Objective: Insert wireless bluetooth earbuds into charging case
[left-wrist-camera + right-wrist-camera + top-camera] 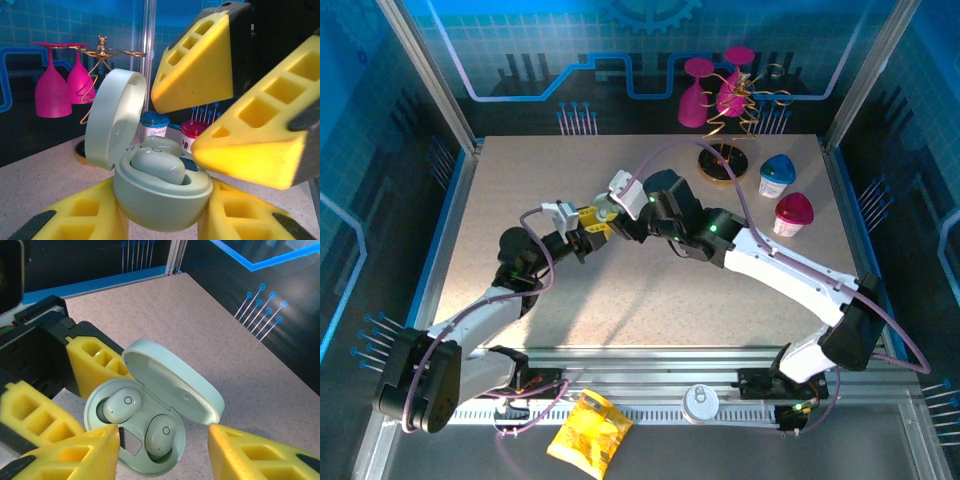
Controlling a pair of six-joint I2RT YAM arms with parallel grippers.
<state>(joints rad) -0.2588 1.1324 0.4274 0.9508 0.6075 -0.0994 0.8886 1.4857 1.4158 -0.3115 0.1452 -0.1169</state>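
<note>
A pale mint charging case (150, 460) is held above the table with its lid (175, 380) swung open. Two matching rounded earbuds lie in its wells. One earbud (122, 405) shows a dark gap at its side and the other earbud (162, 432) shows one at its lower end. My left gripper (162, 215) is shut on the case body (160, 200), a yellow foam finger on each side. My right gripper (165, 452) hovers just over the case, open, with nothing between its fingers (75, 455). In the top view both grippers meet mid-table, left gripper (586, 226) and right gripper (612, 210).
Pink glasses (700, 90) and a gold wire stand (725, 160) are at the back. A blue-lidded cup (778, 175) and a pink-lidded cup (792, 212) stand at the back right. A yellow bag (588, 432) and a round tin (700, 403) lie by the front rail.
</note>
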